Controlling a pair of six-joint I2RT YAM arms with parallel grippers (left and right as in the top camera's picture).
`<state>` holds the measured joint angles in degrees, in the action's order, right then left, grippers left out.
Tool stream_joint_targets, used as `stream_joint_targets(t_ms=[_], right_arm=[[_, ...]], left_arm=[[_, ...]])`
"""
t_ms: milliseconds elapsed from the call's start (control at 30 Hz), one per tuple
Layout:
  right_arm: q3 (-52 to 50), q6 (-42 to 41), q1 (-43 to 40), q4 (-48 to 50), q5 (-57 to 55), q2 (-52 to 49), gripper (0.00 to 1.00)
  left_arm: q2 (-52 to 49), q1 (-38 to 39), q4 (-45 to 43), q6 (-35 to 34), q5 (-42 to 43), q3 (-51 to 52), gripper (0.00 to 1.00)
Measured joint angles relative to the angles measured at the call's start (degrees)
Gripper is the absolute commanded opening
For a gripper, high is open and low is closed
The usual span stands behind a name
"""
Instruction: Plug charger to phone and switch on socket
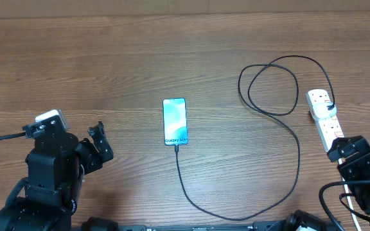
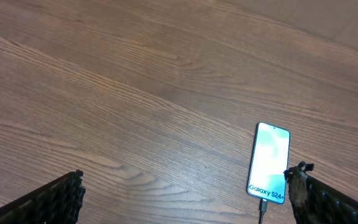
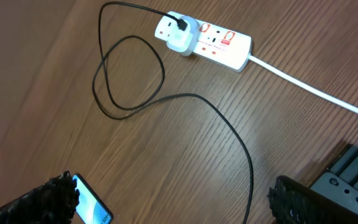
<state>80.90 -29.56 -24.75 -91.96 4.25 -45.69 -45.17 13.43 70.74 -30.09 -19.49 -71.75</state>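
Note:
The phone (image 1: 175,121) lies flat mid-table with its blue-teal screen lit. It also shows in the left wrist view (image 2: 269,160) and the right wrist view (image 3: 89,200). The black charger cable (image 1: 299,154) is plugged into the phone's near end (image 2: 263,205). It curves right, loops, and ends in a white adapter (image 3: 182,34) plugged into the white socket strip (image 1: 326,125) (image 3: 219,43). The strip's switches carry red marks. My left gripper (image 1: 99,146) (image 2: 185,202) is open and empty, left of the phone. My right gripper (image 1: 351,150) (image 3: 173,205) is open and empty, just near of the strip.
The strip's white cord (image 3: 316,93) runs off toward the near edge, toward my right arm. The cable's loop (image 1: 272,83) lies flat left of the strip. The wooden table (image 1: 108,58) stretches behind and to the left.

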Motion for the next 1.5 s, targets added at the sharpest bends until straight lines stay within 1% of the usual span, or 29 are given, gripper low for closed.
stream_joint_targets(t_ms=[200,267,333,400,467,633,900,967,1067,1167,1233,1500], right_arm=[[0.00,0.24,0.26,-0.28,-0.07,-0.07,1.00],[-0.09,0.26,1.79,0.24,0.02,-0.02,1.00],[-1.27,0.28,4.55,3.69,0.02,0.66,1.00],[-4.17,0.37,8.11,9.79,-0.11,2.34,1.00],[-8.09,0.55,11.30,15.89,-0.17,4.85,1.00],[-24.28,1.38,15.61,34.47,-0.17,15.78,1.00],[-54.21,2.21,16.17,64.30,0.04,33.68,1.00],[-58.69,2.29,16.17,69.33,0.39,36.48,1.00],[-64.98,2.32,16.17,76.11,1.11,40.26,1.00],[-70.88,2.38,16.17,80.96,1.66,43.74,1.00],[-72.83,2.40,16.17,82.93,1.92,44.54,1.00],[-78.66,3.41,16.20,84.91,3.43,44.85,1.00]], left_arm=[[0.00,0.00,0.00,0.00,-0.02,0.00,1.00],[0.00,0.00,0.00,0.00,0.00,0.00,1.00],[0.00,0.00,0.00,0.00,0.00,0.00,0.99],[0.00,0.00,-0.02,0.00,0.00,0.02,1.00],[0.00,0.00,0.02,0.00,0.02,0.04,1.00],[0.00,0.00,0.07,0.00,0.00,0.07,1.00],[0.00,0.00,0.00,0.00,0.02,0.13,1.00],[0.00,0.00,0.00,0.00,0.02,0.13,1.00],[0.00,0.00,0.02,0.00,0.00,0.13,1.00],[0.00,0.00,0.00,0.00,0.00,0.13,1.00],[0.00,0.00,0.02,0.00,0.00,0.13,1.00],[0.00,0.00,0.00,0.00,0.00,0.13,0.99]])
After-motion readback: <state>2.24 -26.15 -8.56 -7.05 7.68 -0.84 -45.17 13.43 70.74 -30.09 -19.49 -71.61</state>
